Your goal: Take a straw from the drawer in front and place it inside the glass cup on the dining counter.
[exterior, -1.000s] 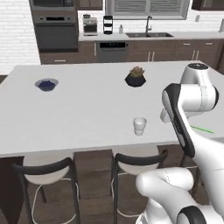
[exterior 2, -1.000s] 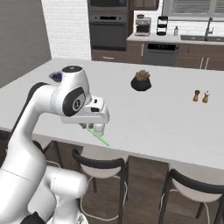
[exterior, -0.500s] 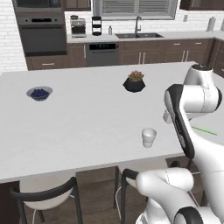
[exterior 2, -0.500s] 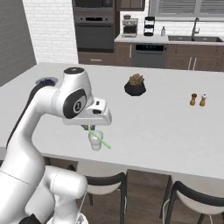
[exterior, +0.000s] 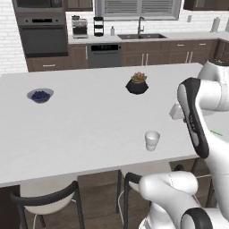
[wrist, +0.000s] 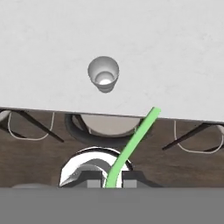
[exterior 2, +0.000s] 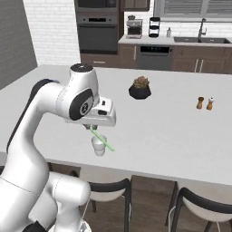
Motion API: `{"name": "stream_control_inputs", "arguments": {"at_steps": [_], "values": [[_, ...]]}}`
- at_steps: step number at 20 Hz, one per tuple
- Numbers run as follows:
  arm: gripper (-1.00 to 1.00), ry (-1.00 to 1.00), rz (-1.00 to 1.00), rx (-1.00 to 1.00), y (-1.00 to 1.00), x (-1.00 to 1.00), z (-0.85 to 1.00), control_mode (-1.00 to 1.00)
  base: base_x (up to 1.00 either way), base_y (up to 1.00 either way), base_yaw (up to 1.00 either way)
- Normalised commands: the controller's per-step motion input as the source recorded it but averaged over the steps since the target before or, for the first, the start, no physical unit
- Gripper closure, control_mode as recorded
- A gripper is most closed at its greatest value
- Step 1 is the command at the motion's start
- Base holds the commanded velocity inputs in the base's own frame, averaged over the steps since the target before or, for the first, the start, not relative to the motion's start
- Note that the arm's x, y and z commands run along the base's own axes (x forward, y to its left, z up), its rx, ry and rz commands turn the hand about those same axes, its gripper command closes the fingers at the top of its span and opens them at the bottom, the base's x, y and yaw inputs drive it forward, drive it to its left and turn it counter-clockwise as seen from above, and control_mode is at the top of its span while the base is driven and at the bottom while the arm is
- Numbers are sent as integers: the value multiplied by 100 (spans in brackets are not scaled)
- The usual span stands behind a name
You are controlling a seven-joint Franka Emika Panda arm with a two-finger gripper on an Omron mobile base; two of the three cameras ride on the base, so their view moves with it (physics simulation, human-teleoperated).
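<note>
My gripper [exterior 2: 92,128] [wrist: 110,180] is shut on the straw [exterior 2: 102,140] [wrist: 131,146], a thin bright green stick that slants out from between the fingers. The glass cup [exterior: 152,140] [exterior 2: 99,147] [wrist: 103,74] stands upright near the front edge of the dining counter [exterior: 89,120] [exterior 2: 172,131] [wrist: 175,43]. The gripper hangs above that edge, just short of the cup, and the straw's free end reaches over the counter rim beside the cup, apart from it. A green tip of the straw [exterior: 217,133] peeks out behind my arm. The drawer is out of view.
A plant in a black pot [exterior: 137,84] [exterior 2: 140,88] sits mid-counter, a blue bowl [exterior: 40,95] far left, salt and pepper shakers [exterior 2: 205,103] to the right. Stools [exterior: 44,201] [exterior 2: 108,190] stand under the counter's front edge. Oven and sink line the back wall.
The whole picture shifted as the base drove, mostly in the first half second; the cup now sits nearer my arm. The gripper keeps its hold on the straw.
</note>
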Motion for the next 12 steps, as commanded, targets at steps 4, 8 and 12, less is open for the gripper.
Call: {"name": "stream_control_inputs", "arguments": {"at_steps": [4, 8, 12], "values": [[100, -21, 15, 44, -19, -26, 66, -100, 0, 0, 0], [100, -21, 19, 44, -11, -4, 35, -100, 0, 0, 0], [100, -16, 17, 42, 0, 1, 9, -100, 0, 0, 0]]}}
